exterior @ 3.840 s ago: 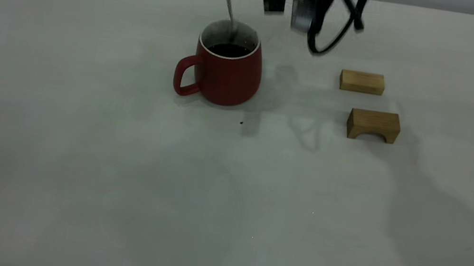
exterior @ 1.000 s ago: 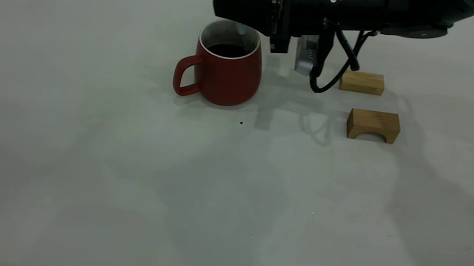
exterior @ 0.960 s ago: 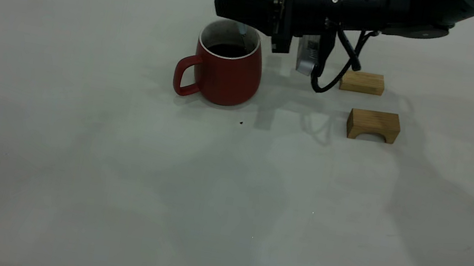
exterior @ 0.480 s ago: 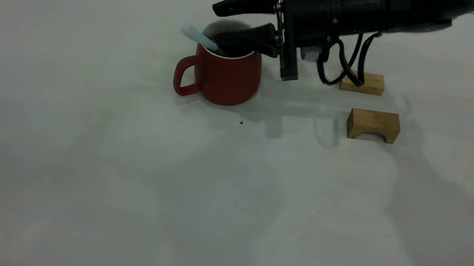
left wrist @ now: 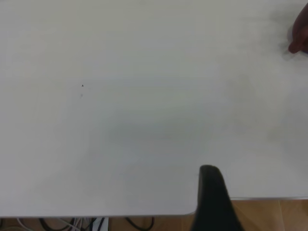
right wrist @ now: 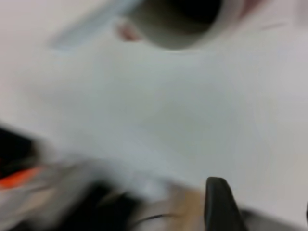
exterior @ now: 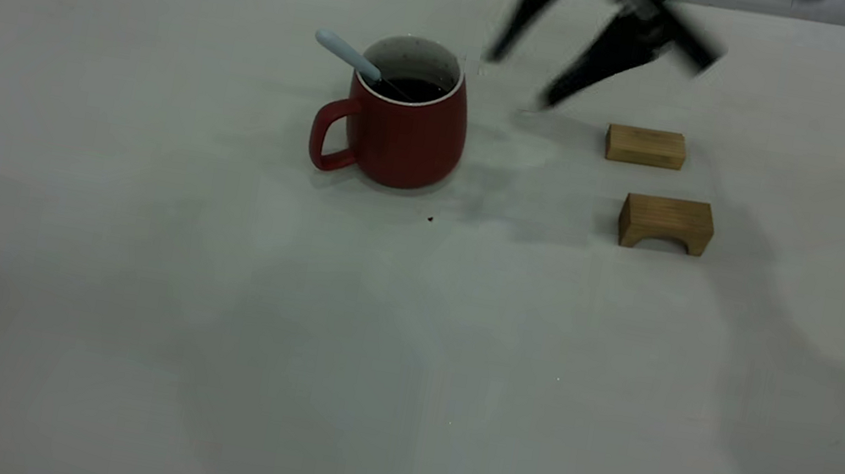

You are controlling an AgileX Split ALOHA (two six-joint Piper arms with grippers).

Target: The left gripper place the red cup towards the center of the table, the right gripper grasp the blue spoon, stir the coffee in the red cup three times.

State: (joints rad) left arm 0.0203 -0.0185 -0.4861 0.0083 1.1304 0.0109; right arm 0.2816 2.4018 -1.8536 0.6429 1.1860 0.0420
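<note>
The red cup [exterior: 403, 135] stands upright on the table [exterior: 202, 320] near its middle, handle to the left, with dark coffee [exterior: 416, 87] inside. The blue spoon [exterior: 350, 57] leans in it unheld, its pale handle sticking out over the left rim. My right gripper [exterior: 522, 80] hangs open and motion-blurred above the table to the cup's right, holding nothing. The right wrist view shows the cup [right wrist: 187, 19], the spoon handle [right wrist: 91, 24] and the right gripper [right wrist: 263, 192]. My left gripper [left wrist: 262, 183] is parked near the table edge, one finger [left wrist: 211, 192] showing, the cup [left wrist: 301, 33] far off.
Two wooden blocks lie right of the cup: a flat one [exterior: 645, 146] farther back and an arch-shaped one [exterior: 666, 224] nearer. A tiny dark speck [exterior: 430, 218] sits just in front of the cup. The right gripper's tips hover left of the flat block.
The right gripper opened, let go of the spoon, and swung down and to the right away from the cup. The spoon has tipped over to lean on the left rim.
</note>
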